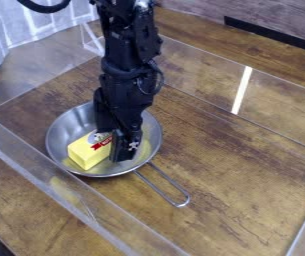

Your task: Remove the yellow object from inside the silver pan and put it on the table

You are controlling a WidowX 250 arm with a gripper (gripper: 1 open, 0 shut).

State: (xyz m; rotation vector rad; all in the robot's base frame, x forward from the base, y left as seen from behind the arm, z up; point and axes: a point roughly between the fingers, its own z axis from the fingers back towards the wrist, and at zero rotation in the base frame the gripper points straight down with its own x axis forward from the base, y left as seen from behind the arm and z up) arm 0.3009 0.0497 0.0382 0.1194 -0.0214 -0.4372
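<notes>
While our arm points straight down into the pan, our gripper stands wide open, holding nothing, its fingers around the yellow block at the pan's six o'clock.

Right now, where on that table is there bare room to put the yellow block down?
Bare wood lies right of the silver pan, past its wire handle, and behind the gripper. It is crowded inside the pan, where the open gripper hangs over the yellow object.
</notes>
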